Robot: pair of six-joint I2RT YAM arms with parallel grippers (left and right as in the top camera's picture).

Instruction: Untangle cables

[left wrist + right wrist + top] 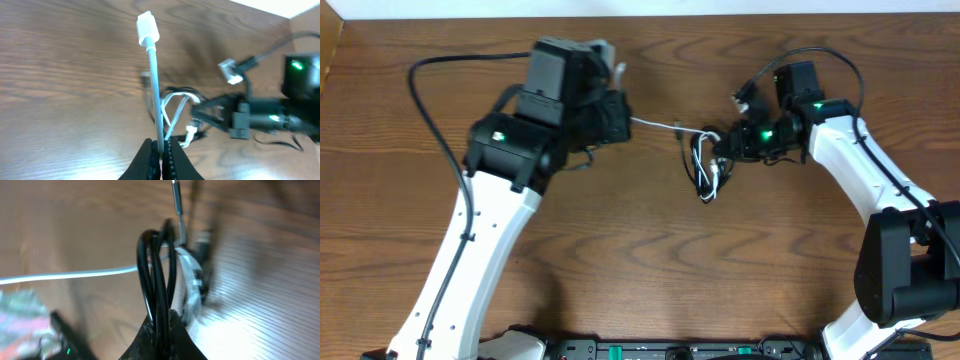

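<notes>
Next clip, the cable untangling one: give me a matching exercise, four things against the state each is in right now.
Things:
1. left gripper
2. right gripper
3. white plug
4. table

States:
a. shut on the black cable
b. juts out beyond the grip, touching nothing
c. shut on the white cable
d. brown wood grain, beneath the tangle

Pairs: 1-c, 2-a, 3-b, 4-d

This is looking like a robotics lab bench: a left arm (470, 260) and a right arm (860, 165), white and black, are reaching over a wood-grain table (650, 270) from a black rail (670, 350) at its near edge (green lights (764, 132) are glowing on the right one).
</notes>
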